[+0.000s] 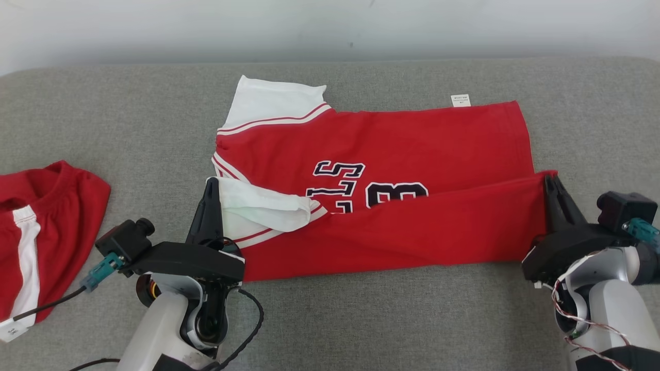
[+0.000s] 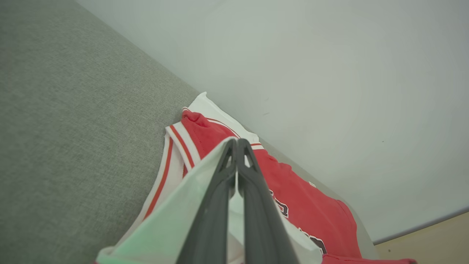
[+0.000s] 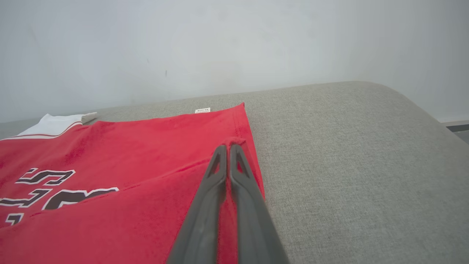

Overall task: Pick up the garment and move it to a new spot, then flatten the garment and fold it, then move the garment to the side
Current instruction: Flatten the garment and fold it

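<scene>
Grey fabric-covered surface (image 1: 361, 319), pale wall (image 1: 330, 26) behind: a red jersey (image 1: 392, 139) lies spread sideways across the middle, collar end toward the robot's left, hem end toward its right. Near long edge is turned up & over the body, partly covering the dark, white-edged lettering (image 1: 361, 180). One white sleeve (image 1: 273, 100) lies flat at the far-left corner; a small white label (image 1: 460, 100) sticks out along the far edge.

Left gripper (image 1: 211, 181) sits at the jersey's left end w/ fingers pressed together, pinching the pale folded-over cloth (image 1: 263, 208); in the left wrist view that gripper (image 2: 237, 141) shows whitish fabric caught between its fingers. Right gripper (image 1: 549, 178) is at the opposite end, fingers likewise closed on the corner of the folded red edge; the right wrist view has its tips (image 3: 228, 146) meeting on a small bunch of red cloth.

Well apart, at the surface's left edge, lies a second red garment (image 1: 56, 216) w/ a white stripe.
</scene>
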`<state>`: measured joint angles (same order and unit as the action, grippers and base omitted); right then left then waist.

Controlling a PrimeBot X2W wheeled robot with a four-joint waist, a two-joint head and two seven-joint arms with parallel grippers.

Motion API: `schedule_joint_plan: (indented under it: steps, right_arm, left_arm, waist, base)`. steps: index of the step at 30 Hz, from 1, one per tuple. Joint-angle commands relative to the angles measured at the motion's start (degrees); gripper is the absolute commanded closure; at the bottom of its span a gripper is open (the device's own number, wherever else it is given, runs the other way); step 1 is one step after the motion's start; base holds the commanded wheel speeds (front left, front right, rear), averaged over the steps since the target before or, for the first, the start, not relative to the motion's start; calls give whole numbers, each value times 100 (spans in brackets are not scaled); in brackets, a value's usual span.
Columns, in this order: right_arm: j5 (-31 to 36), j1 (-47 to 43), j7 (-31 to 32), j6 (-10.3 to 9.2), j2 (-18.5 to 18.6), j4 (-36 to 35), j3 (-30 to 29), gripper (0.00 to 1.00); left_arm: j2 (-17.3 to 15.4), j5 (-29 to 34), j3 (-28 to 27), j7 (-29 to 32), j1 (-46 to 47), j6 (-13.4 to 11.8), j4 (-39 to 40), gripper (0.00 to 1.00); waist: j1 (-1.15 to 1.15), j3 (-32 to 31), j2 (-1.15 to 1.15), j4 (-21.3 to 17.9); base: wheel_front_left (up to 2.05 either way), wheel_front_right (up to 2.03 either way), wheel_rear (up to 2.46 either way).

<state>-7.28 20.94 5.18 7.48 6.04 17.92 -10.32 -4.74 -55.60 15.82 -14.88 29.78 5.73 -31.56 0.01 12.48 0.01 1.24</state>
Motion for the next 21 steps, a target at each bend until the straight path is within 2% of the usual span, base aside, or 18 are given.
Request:
schedule_joint_plan:
  steps: [1,11,21]
  right_arm:
    - [32,96,-120,5,49,19,41,100]
    - [253,412,-326,5,132,484,50,100]
    - [658,513,-276,5,25,925,-259,100]
  left_arm:
    - [-2,62,-25,-36,76,24,-40,100]
    - [78,260,-272,-31,245,76,-36,100]
    - [145,587,-69,-32,648,114,-336,100]
  waist:
    - [-1,36,-1,-20]
    - [-1,204,-1,27]
    - [-1,280,-1,-18]
  base:
    - [0,0,0]
    - [0,0,0]
    - [0,0,0]
